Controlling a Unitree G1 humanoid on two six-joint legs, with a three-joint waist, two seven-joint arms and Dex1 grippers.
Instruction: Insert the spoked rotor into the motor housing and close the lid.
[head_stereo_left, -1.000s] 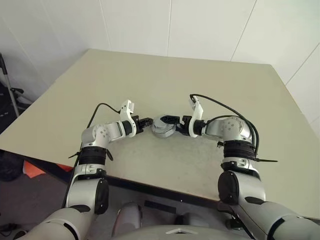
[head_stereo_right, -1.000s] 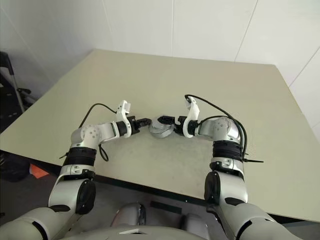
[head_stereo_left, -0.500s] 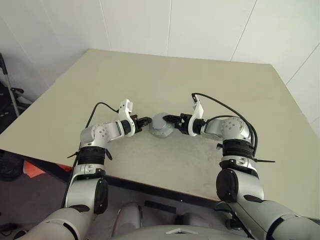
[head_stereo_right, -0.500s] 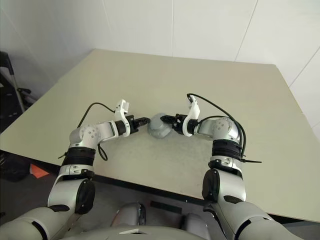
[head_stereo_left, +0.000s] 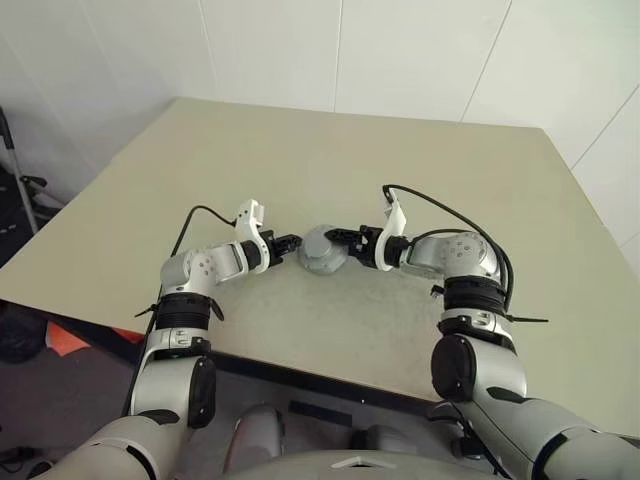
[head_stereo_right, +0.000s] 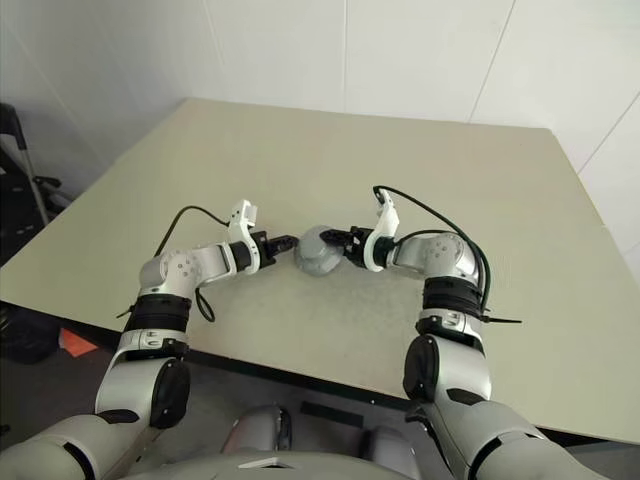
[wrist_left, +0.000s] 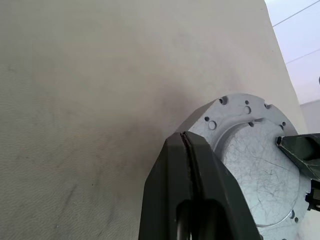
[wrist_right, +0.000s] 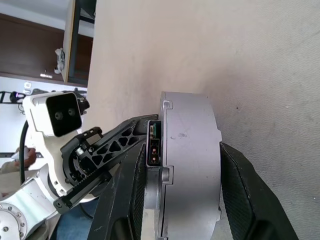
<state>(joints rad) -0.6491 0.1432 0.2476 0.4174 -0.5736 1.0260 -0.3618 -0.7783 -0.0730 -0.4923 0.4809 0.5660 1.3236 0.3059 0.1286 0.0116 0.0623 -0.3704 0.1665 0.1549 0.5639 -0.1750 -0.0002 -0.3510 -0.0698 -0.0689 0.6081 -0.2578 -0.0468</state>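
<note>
Here your robot works at a broad beige table (head_stereo_left: 330, 150), bare apart from the single part at its near-centre; white wall panels rise beyond the far edge, and dark gear with a patch of orange on the floor sits off the left corner. Open surface stretches ahead of both arms and out to either side, while the near edge runs close beneath the elbows.

Between the two arms stands the motor housing (head_stereo_left: 323, 250), a squat round grey metal body, tipped up on its edge on the table rather than lying flat. Its flat drilled face, scratched and ringed with small holes, is turned toward your left side, as the left wrist view shows; its smooth curved wall (wrist_right: 190, 165) lies across the right wrist view.

Your right gripper (head_stereo_left: 345, 240) has its jaws partway apart and set around the housing's thickness, one finger (wrist_right: 245, 200) on each flat side. Your left gripper (head_stereo_left: 291, 243) has its jaws pressed together with nothing between them, the tip (wrist_left: 184, 145) just at the housing's rim; whether it touches cannot be told.

A black cable loops over each wrist, clear of the housing.
</note>
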